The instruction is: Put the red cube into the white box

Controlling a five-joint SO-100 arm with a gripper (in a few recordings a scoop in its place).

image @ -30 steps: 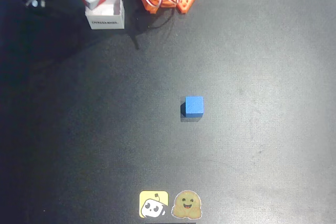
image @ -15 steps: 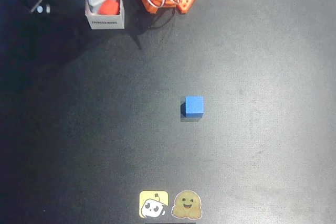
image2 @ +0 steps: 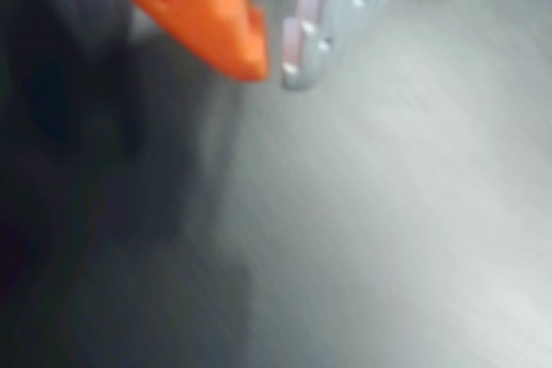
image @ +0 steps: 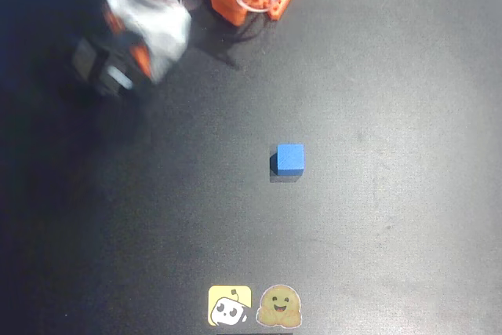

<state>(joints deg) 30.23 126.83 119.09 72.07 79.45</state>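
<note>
The arm (image: 145,25) swings fast now, a blurred white-and-orange mass sweeping over the upper left, where half a second ago the white box stood in plain sight with the red cube inside it. The arm now covers that spot, so box and cube are hidden. My read: the drop is done and this is the retreat. In the wrist view the gripper (image2: 274,62) shows its orange and grey tips almost together, nothing between them. The blue cube (image: 290,159) sits untouched mid-table. The black mat (image: 392,217) is matte and scuffed, two stickers (image: 254,306) at its bottom edge.
</note>
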